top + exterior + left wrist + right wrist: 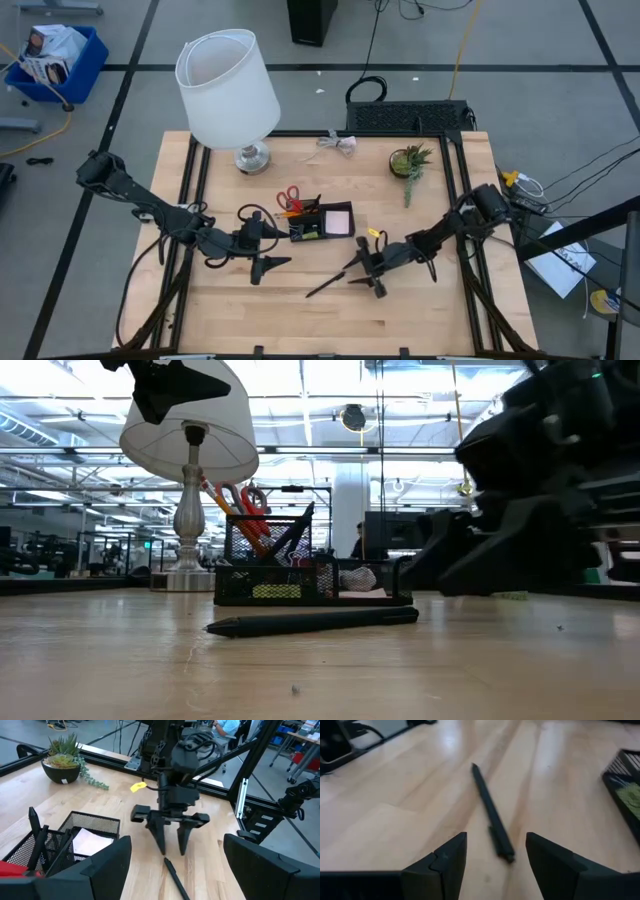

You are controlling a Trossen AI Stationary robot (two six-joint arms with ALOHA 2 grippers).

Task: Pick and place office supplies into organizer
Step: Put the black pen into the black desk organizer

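Right pincer [362, 273] hangs low over the bench [420, 310], fingers spread and empty, with one end of the black pen [327, 284] lying on the wood just ahead of the fingertips. In the right wrist view that pen [491, 818] runs away from the two dark fingers [442, 862], its near end sitting roughly between them but not yet inside the gap. The organizer [321, 222] stands a little farther in on the bench, already holding the red-handled scissors [289, 196], some pencils and the pink sticky-note pad [339, 220].

Judging from this, the step in hand is the grasp of the last loose pen. To do it well, the right pincer should advance along the pen's length so that the fingers straddle the barrel nearer its middle rather than its tip; a grip at the very end would likely let the pen swing or slip on the lift. The fingers should cross the barrel squarely and go down until they nearly touch the wood, since the pen is thin and lies flat.

Left pincer [262, 262] waits beside the organizer, also released and holding nothing. It sits close to the route from pen to tray, so the carry should pass clear of it.
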